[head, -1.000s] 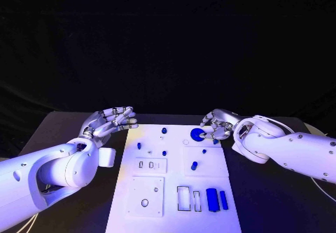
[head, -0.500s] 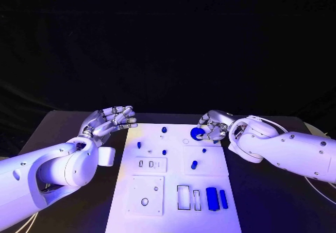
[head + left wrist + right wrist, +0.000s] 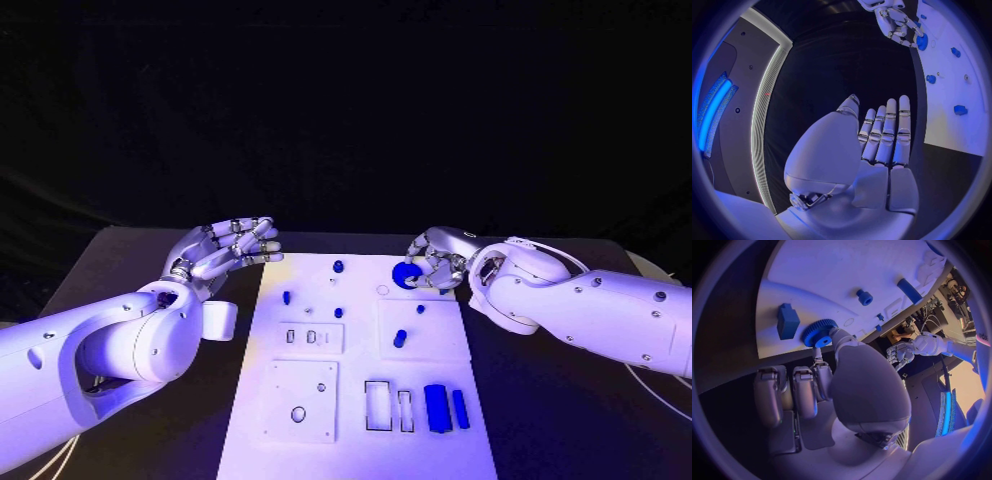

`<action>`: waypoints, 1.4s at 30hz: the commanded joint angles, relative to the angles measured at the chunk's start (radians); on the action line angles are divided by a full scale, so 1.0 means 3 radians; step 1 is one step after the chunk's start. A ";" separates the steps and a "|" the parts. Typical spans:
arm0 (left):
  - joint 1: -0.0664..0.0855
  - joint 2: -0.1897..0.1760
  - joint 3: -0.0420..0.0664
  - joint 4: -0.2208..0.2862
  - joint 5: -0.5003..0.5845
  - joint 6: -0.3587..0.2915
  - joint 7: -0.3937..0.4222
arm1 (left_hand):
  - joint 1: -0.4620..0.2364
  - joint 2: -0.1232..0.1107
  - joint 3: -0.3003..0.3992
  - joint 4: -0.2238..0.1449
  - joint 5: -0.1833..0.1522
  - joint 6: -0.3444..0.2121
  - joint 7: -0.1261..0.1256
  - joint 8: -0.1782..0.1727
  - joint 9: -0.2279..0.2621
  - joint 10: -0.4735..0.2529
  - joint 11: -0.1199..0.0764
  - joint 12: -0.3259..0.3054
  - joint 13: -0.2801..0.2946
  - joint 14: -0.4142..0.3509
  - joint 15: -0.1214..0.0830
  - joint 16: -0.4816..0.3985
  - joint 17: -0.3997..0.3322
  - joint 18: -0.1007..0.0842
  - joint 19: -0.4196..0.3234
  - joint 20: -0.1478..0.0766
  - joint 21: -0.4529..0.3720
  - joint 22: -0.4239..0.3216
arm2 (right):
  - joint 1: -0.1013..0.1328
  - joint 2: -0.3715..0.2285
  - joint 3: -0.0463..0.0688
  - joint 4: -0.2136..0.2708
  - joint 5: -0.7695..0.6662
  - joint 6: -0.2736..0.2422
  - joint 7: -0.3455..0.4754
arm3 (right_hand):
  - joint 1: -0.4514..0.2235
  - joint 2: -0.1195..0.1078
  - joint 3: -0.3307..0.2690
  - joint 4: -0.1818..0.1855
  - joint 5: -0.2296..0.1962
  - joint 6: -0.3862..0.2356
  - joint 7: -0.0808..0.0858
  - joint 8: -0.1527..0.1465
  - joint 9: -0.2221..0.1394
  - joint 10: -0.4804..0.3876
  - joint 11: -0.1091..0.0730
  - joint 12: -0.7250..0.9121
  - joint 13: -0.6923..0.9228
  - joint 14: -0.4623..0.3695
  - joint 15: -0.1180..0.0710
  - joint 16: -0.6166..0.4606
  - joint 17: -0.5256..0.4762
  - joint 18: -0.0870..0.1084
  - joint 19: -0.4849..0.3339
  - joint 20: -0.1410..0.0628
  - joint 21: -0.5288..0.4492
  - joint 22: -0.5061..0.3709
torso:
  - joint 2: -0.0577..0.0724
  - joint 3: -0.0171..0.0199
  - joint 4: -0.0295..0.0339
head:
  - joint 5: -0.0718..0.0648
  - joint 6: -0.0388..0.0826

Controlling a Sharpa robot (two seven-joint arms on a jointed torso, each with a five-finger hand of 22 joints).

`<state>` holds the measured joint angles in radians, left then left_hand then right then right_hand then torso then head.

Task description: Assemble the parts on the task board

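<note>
Lying flat in the middle of the black table (image 3: 159, 260) is one white task board (image 3: 361, 440), and I count several blue parts on it. One round toothed gear (image 3: 407, 273) sits at the far right of the board. Two long blue bars (image 3: 436, 408) stand side by side in the near right corner, next to two empty rectangular slots. One short blue block (image 3: 400, 339) stands mid-board, with a few tiny blue pegs scattered toward the far end, too small to count surely.

The right hand (image 3: 441, 258) reaches in over the board's far right edge, palm down, fingers curled, with thumb and a fingertip pinching the gear's rim. The left hand (image 3: 228, 248) hovers just off the board's far left corner, palm raised, fingers extended close together and slightly bent, holding nothing.
</note>
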<state>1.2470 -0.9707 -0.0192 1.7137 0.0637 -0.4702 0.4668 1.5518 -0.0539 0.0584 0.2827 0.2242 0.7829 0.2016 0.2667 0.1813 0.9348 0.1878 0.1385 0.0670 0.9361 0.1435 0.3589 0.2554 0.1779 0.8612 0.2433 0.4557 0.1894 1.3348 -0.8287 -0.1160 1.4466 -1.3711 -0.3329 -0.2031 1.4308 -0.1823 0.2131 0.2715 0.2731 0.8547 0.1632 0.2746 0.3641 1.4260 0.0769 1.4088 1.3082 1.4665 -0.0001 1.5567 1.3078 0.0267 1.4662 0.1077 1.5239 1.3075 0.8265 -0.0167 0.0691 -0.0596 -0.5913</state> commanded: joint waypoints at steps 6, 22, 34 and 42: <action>0.0005 0.0010 0.0002 -0.0003 0.0004 0.0069 0.0014 | 0.0036 -0.0005 0.0016 0.0002 -0.0011 0.0016 0.0123 0.0007 -0.0004 0.0027 0.0005 -0.0015 -0.0001 -0.0016 -0.0006 -0.0011 0.0003 0.0015 0.0013 -0.0003 0.0013 -0.0001 | -0.0026 0.0008 -0.0012 -0.0020 -0.0210 0.0141 -0.0069 | 0.0168 0.0007 0.0202 -0.0041 -0.0118 0.0070 -0.0001 0.0011 -0.0015 0.0048 0.0005 0.0056 0.0341 0.0327 0.0029 0.0019 0.0781 -0.0039 0.0209 0.0031 0.0028 0.0708 | 0.0001 0.0002 0.0002 | 0.0002 -0.0012; 0.0005 0.0007 0.0002 -0.0011 0.0004 0.0071 0.0013 | 0.0041 -0.0005 0.0019 0.0003 -0.0011 0.0016 0.0122 0.0007 -0.0004 0.0030 0.0004 -0.0018 -0.0002 -0.0017 -0.0006 -0.0012 0.0005 0.0015 0.0012 -0.0004 0.0013 -0.0002 | -0.0035 0.0003 -0.0012 0.0063 -0.0387 -0.0166 -0.0026 | 0.0186 -0.0029 0.0433 -0.0069 -0.0068 0.0241 -0.0048 0.0062 -0.0011 0.0139 -0.0033 0.0160 0.0452 0.0332 0.0001 0.0026 0.0804 -0.0053 0.0248 0.0012 0.0063 0.0757 | -0.0002 0.0000 0.0003 | 0.0010 -0.0007; 0.0005 0.0013 0.0002 -0.0019 0.0004 0.0070 0.0015 | 0.0041 -0.0005 0.0019 0.0003 -0.0011 0.0016 0.0122 0.0007 -0.0004 0.0030 0.0004 -0.0018 -0.0002 -0.0017 -0.0006 -0.0012 0.0005 0.0015 0.0012 -0.0004 0.0013 -0.0002 | 0.0000 0.0058 0.0001 0.0261 -0.0783 -0.0492 -0.0144 | 0.0151 -0.0046 0.0512 -0.0075 -0.0099 0.0318 -0.0080 0.0090 0.0000 0.0170 -0.0061 0.0192 0.0488 0.0335 -0.0023 0.0030 0.0816 -0.0063 0.0278 -0.0010 0.0091 0.0794 | -0.0003 -0.0003 0.0009 | 0.0015 -0.0005; 0.0005 0.0020 0.0002 -0.0023 0.0004 0.0069 0.0014 | 0.0041 -0.0005 0.0019 0.0003 -0.0011 0.0016 0.0122 0.0007 -0.0004 0.0030 0.0004 -0.0018 -0.0002 -0.0017 -0.0006 -0.0012 0.0005 0.0015 0.0012 -0.0004 0.0013 -0.0002 | 0.0014 0.0213 0.0008 0.0416 -0.0877 -0.0523 -0.0192 | 0.0150 -0.0045 0.0530 -0.0080 -0.0103 0.0328 -0.0085 0.0093 0.0001 0.0174 -0.0066 0.0196 0.0492 0.0334 -0.0027 0.0029 0.0815 -0.0065 0.0282 -0.0014 0.0095 0.0800 | -0.0003 -0.0003 0.0009 | 0.0031 -0.0003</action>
<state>1.2470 -0.9673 -0.0193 1.7055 0.0637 -0.4673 0.4645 1.5517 -0.0539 0.0583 0.2827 0.2242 0.7829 0.2016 0.2667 0.1813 0.9348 0.1878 0.1386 0.0670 0.9361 0.1434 0.3589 0.2560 0.1778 0.8612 0.2433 0.4557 0.1893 1.3378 -0.7679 -0.1143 1.5674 -1.5852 -0.4671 -0.2414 1.4869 -0.1947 0.3660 0.2480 0.2416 0.9150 0.1676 0.2945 0.3559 1.4652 0.0628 1.4629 1.3077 1.4666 -0.0004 1.5616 1.3073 0.0221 1.4662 0.1076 1.5474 1.3078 0.8259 -0.0169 0.0721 -0.0520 -0.5926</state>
